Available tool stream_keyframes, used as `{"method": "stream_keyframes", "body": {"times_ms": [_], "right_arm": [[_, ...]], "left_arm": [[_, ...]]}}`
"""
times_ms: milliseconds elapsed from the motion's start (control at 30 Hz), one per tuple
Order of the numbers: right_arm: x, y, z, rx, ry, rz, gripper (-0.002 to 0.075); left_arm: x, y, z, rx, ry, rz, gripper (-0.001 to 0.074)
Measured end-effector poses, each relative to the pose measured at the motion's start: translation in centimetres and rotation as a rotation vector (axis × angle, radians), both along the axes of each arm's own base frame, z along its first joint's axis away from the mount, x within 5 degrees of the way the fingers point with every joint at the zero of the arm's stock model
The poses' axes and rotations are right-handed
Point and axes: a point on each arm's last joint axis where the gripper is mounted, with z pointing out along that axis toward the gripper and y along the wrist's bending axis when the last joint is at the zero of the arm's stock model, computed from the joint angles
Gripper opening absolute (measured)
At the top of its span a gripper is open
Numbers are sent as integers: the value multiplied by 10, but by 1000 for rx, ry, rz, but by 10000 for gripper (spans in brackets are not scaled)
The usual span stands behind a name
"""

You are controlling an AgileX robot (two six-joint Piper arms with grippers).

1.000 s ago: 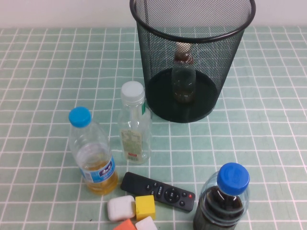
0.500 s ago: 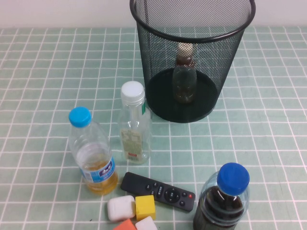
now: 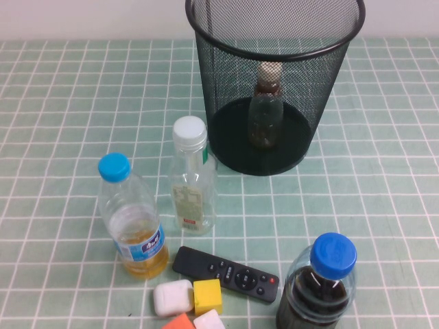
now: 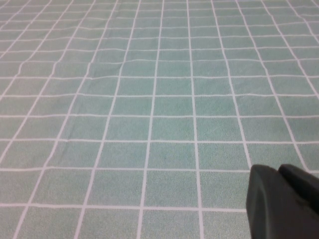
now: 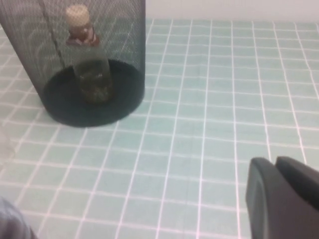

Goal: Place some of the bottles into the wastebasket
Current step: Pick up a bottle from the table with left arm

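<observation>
Right now I am looking at one job done and one job waiting. The small squat bottle [image 3: 265,106] is standing up inside the wastebasket [image 3: 322,41], on its black floor. The taller bottle [image 3: 193,179] with the white cap is standing on the table, just in front of the basket and a little to my left.

Both arms are staying back. The left gripper [image 4: 285,199] is hanging low over bare green cloth with its fingers pressed together, holding nothing. The right gripper [image 5: 281,191] is closed and empty too, sitting off to the side of the basket.

I am thinking the next move needs one gripper to open wide, reach the taller bottle and grab it around the middle.

I am counting four bottles: two clear ones, one yellow-drink bottle [image 3: 132,218] and one dark-drink bottle [image 3: 321,288]. I am also counting one basket, one remote [image 3: 226,273] and four small blocks [image 3: 192,305].
</observation>
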Motion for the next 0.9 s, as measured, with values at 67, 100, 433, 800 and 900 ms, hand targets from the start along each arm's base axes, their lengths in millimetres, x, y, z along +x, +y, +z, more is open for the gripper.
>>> {"method": "stream_keyframes", "body": {"times_ms": [67,100,433,800,900], "right_arm": [[-3,-2,-16,0,-1,0,-7],[-4,-2,-25,11,10,-3,-7],[-1,0,-90,129,180,-79,-7],[-1,1,-104,152,211,-92,-7],[-1,1,-103,152,211,-92,-7]], "left_arm": [[0,0,0,0,0,0,-3],[0,0,0,0,0,0,-3],[0,0,0,0,0,0,-3],[0,0,0,0,0,0,-3],[0,0,0,0,0,0,-3]]}}
